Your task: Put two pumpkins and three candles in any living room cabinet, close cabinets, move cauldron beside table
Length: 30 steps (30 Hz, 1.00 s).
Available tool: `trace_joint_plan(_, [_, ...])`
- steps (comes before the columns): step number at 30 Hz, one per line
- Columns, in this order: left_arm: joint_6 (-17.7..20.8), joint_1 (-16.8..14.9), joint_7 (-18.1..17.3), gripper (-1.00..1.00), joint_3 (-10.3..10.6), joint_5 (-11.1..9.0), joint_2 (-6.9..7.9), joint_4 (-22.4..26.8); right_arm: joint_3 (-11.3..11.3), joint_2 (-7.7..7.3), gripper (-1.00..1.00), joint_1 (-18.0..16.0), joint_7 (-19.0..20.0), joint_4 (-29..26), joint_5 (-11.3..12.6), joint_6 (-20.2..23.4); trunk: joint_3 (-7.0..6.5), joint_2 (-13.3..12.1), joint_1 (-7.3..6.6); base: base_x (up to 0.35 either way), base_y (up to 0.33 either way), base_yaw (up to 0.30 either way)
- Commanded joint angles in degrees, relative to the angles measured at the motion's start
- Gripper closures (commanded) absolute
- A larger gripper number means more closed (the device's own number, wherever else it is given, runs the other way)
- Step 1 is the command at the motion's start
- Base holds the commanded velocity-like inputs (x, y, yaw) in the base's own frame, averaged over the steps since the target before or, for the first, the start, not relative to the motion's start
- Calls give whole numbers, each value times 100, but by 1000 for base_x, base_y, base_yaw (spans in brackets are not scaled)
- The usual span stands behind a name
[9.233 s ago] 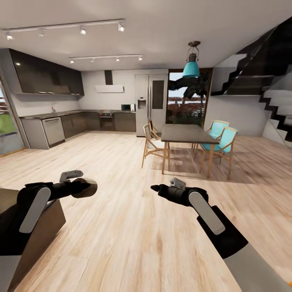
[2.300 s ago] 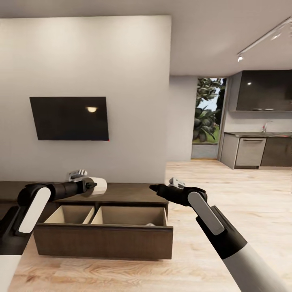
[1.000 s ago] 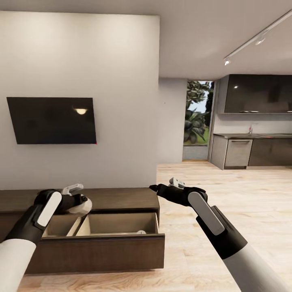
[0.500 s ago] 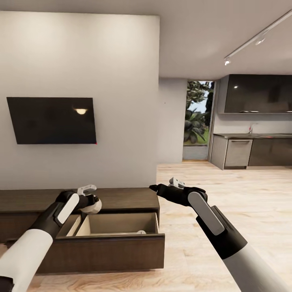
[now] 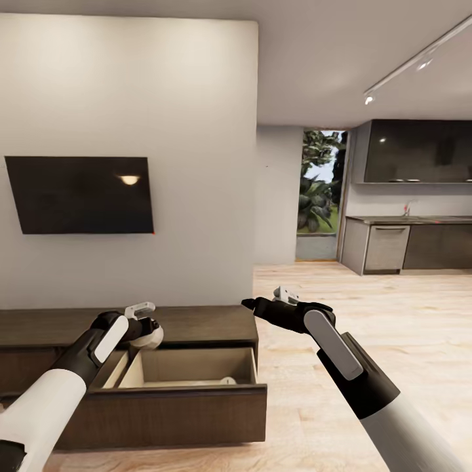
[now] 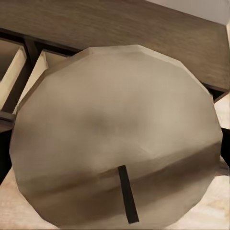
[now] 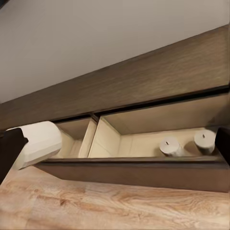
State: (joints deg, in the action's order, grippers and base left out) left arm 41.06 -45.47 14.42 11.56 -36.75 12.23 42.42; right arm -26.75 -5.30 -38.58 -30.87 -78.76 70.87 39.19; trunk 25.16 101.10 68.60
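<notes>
Fingers of the left gripper (image 5: 147,331) pinch a candle (image 5: 152,337) over the open drawer (image 5: 190,368) of the cabinet (image 5: 196,322), where two candles (image 7: 168,144) lie; releasing it comes next, while the idle right gripper (image 5: 248,303) is open.

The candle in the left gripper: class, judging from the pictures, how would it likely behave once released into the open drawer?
The candle is a short, wide cylinder with flat ends, so it should probably stand stably, as two candles in the drawer already do. Dropped on its curved side, it might roll. It looks rigid.
</notes>
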Motion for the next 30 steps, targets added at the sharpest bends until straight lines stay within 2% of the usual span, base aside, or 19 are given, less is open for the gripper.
trace_joint_plan(1, [8,-5,53,100,30,-60,7,7,-12,-5,-100,-8,-59,-8,58,-8,7,4,2,153,-38,0])
trace_joint_plan(21, [102,-13,53,100,40,-59,9,1,3,-13,-100,-6,-59,-8,66,-8,7,4,2,144,-65,0])
trace_joint_plan(30, [397,-14,100,100,37,-68,17,-35,-3,-7,-100,-5,-59,-8,67,-8,7,4,2,280,-1,0])
